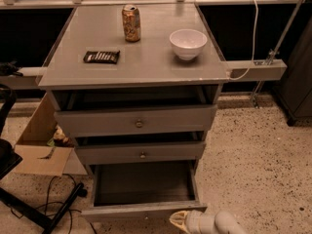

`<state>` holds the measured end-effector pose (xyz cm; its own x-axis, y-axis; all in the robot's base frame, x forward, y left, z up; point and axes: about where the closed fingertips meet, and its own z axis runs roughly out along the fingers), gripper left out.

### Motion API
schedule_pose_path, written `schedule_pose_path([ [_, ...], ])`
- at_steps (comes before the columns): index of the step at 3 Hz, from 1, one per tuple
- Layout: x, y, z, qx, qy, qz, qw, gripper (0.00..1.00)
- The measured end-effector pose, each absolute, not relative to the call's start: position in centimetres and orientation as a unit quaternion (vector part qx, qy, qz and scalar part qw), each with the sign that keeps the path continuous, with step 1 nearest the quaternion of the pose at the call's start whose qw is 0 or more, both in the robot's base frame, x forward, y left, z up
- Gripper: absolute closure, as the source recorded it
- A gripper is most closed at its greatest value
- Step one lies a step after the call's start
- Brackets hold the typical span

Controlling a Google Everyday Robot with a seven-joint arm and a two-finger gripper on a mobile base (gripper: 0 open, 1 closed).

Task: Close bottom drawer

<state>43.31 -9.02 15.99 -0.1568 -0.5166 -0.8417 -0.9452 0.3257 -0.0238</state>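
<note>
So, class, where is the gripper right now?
In the camera view, the gripper sits at the bottom edge, right of centre, by the front right corner of the open bottom drawer.

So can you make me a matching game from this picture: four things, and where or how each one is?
1 tan metal drinks can
2 round white bowl
3 narrow grey wooden bottom drawer
4 robot's pale gripper

A pulled out, bare inside
B at the picture's bottom edge, by the drawer front's right end
C grey cabinet top, right side
D cabinet top, back middle

Pairs: 1-D, 2-C, 3-A, 4-B
</note>
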Motion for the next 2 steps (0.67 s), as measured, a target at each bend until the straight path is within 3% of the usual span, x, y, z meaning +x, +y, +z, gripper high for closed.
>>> schedule_pose_path([
  [2,44.5,-8.6,14.8,-0.512,0.708,0.274,0.402,1.0],
])
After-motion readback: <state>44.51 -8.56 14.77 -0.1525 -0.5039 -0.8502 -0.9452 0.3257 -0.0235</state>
